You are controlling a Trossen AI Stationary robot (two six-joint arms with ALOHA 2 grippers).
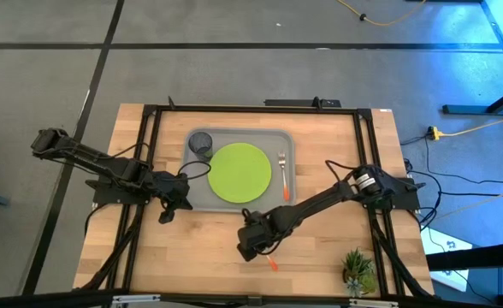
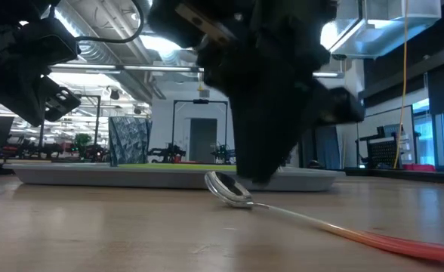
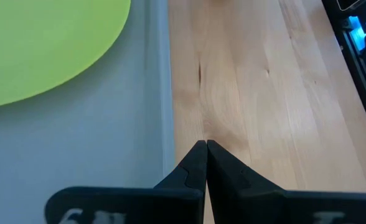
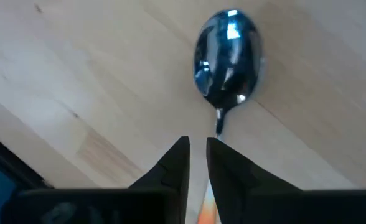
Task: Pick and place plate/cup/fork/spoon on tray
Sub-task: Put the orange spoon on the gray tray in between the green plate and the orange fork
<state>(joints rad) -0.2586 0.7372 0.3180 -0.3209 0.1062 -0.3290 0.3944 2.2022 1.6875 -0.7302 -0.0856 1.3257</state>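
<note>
No text, label, brand, number or sign could be read in any of the four views. Pale marks showed on the dark body of the left gripper (image 3: 205, 163) in its own wrist view, cut off by the picture's edge and too partial to make out as letters or digits.
</note>
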